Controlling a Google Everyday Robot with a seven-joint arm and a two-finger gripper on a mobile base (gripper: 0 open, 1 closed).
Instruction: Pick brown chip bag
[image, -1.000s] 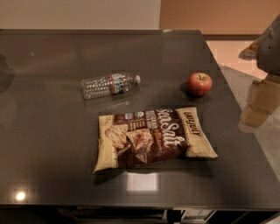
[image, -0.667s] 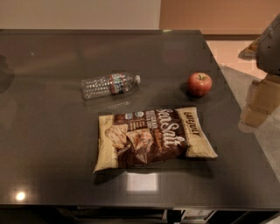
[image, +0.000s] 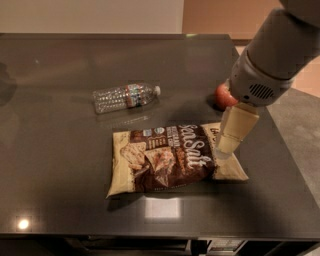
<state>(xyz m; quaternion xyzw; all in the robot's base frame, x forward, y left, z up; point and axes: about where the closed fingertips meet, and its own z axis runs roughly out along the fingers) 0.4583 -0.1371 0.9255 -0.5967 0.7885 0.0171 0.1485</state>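
The brown chip bag (image: 170, 159) lies flat on the dark table (image: 55, 150), near the front middle. It has a dark brown middle with white "Sea Salt" script and cream-tan ends. My gripper (image: 225, 150) hangs from the grey arm at the right and its cream-coloured fingers (image: 235, 131) are over the bag's right end, hiding part of that end. I cannot tell whether it touches the bag.
A clear plastic water bottle (image: 125, 96) lies on its side behind the bag. A red apple (image: 222, 96) sits at the right, half hidden behind the arm. The table's right edge is close to the arm, with floor beyond.
The arm has swung in from the right edge toward the left and down. The gripper is now over the bag's right end and the arm covers part of the apple.
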